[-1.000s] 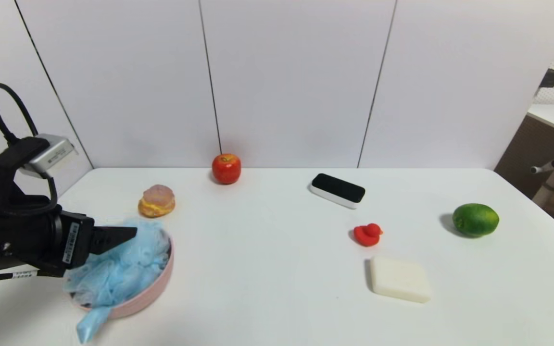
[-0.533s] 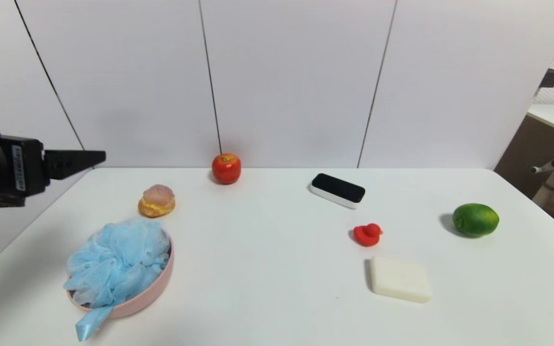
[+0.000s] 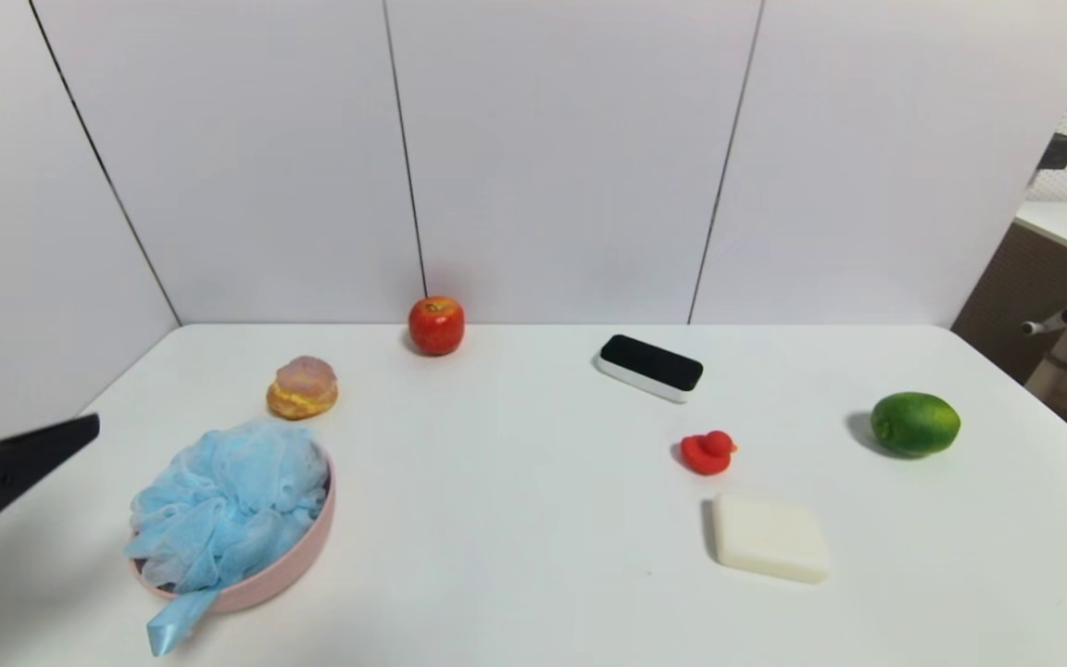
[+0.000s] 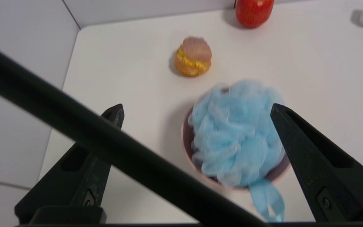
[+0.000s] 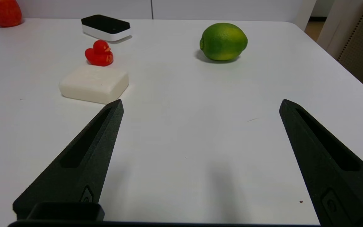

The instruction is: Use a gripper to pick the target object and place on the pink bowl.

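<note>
Pouf [image 3: 223, 500] sat in pink bowl [image 3: 297, 565], ribbon trailing over rim onto tabletop [image 3: 533, 574] — left tool [image 4: 197, 110] above and apart, spread wide, empty. Right tool [image 5: 200, 105] low over tabletop, likewise wide, empty.

**Three vantage points**

Head: looked down and forward across the white table [image 3: 533, 574]. Left wrist: hovered above the pink bowl [image 4: 187, 148], sharing the apple [image 3: 435, 324] at 12 o'clock. Right wrist: sat low, near the lime [image 5: 223, 41].
</note>
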{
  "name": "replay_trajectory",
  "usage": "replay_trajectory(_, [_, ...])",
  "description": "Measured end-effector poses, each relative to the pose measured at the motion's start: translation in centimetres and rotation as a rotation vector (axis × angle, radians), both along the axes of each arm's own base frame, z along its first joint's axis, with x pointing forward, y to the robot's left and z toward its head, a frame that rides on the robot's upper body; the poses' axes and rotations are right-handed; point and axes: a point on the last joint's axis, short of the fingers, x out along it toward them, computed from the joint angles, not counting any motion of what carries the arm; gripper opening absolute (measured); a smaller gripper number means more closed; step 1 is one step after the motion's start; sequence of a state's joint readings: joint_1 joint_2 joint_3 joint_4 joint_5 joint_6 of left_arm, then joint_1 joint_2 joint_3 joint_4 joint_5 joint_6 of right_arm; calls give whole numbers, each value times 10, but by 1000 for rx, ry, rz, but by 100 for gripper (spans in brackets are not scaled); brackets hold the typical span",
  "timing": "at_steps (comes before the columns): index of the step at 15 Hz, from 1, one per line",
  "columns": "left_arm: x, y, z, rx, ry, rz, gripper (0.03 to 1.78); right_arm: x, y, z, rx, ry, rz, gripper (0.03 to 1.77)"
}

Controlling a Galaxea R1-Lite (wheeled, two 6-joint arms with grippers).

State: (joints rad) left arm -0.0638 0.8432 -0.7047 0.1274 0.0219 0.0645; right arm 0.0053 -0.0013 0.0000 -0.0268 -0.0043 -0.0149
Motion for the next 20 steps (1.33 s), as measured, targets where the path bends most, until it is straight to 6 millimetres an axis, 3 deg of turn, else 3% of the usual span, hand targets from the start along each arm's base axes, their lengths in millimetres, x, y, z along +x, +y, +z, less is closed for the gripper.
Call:
replay_trajectory(6, [-55,4,-106,-1,-11,7,169,0,0,0,0,0,0,171])
replay_trajectory(9, [-74,5,-142,-9,-66,21,169,0,0,0,0,0,0,171])
replay_trajectory(14, [-100,5,-169,-59,-191,56,169,0,0,0,0,0,0,171])
replay_trajectory(20, [-105,5,-172,-71,-261,59,169,0,0,0,0,0,0,171])
